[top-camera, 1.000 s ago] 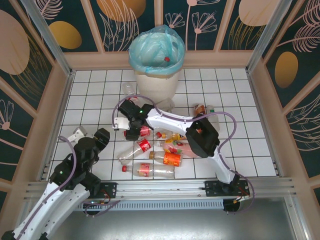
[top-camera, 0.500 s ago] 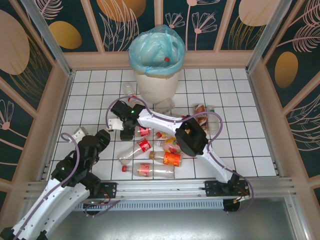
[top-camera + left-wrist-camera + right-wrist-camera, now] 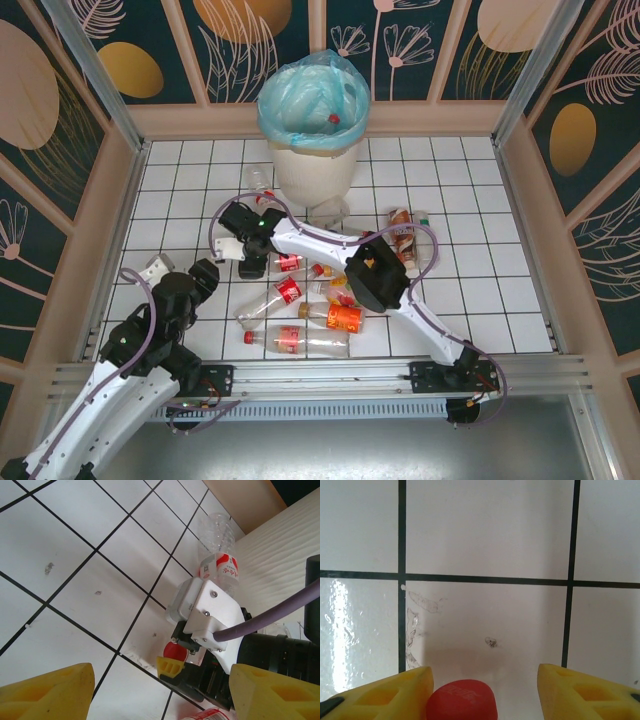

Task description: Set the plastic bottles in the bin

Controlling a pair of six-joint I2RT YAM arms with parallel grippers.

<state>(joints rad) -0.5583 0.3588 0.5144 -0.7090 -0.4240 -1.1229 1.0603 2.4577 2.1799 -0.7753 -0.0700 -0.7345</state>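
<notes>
right fingers (image 3: pixel 385 692) are spread wide, low over the tiled worktop (image 3: pixel 485 530), with a red bottle cap (image 3: pixel 461 700) sitting between them, not pinched. left fingers (image 3: pixel 45 690) spread too, holding nothing. plastic bottles (image 3: pixel 300 305) lie scattered in front of the bin (image 3: pixel 313 170), one inside it

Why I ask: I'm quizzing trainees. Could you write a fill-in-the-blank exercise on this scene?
The bin is lined with a light ____ bag.
A ____ bottle cap sits between the yellow fingers of the right hand.
The lines between the white tiles are ____.
Missing words: blue; red; black.
</notes>
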